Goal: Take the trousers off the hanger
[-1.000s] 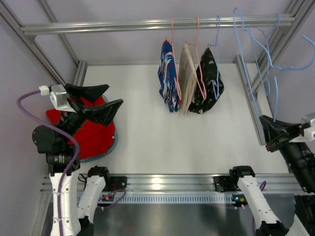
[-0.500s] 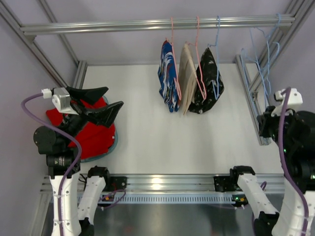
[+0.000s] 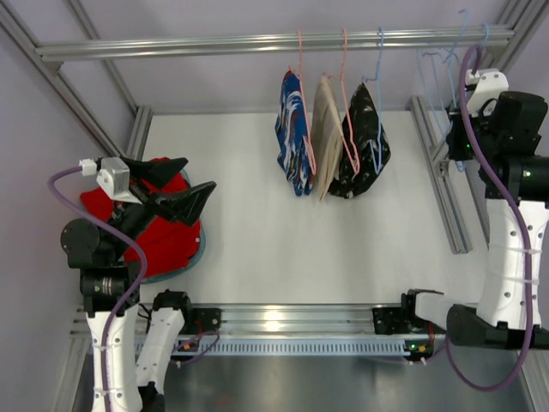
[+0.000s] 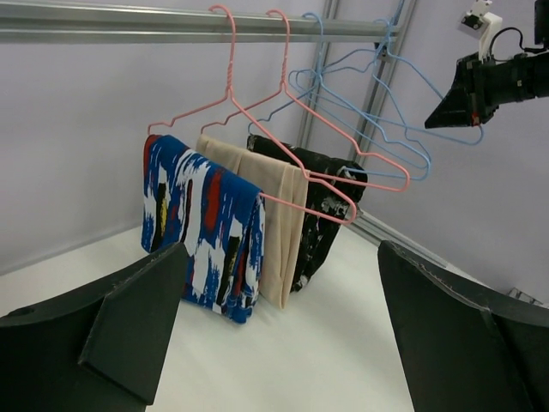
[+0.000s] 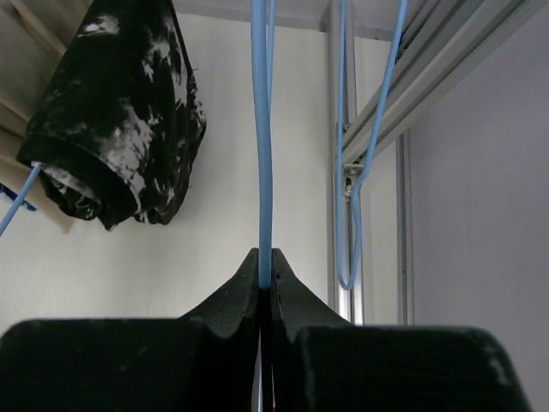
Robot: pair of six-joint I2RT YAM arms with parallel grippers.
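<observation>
— Where does the top view sit?
— High above the near edge, looking down on the whole table and rail.
— And the wrists?
— Left looks low across the table toward the hanging clothes, well back. Right sits tight against a blue hanger. All three catch the black speckled cloth.

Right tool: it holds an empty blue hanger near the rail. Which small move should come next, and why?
Probably set the blue hanger with its hook on the rail, so it can be let go. The right tool is shut on bare wire, and other empty blue hangers hang at that end. Whether the hook is seated yet cannot be seen.
</observation>
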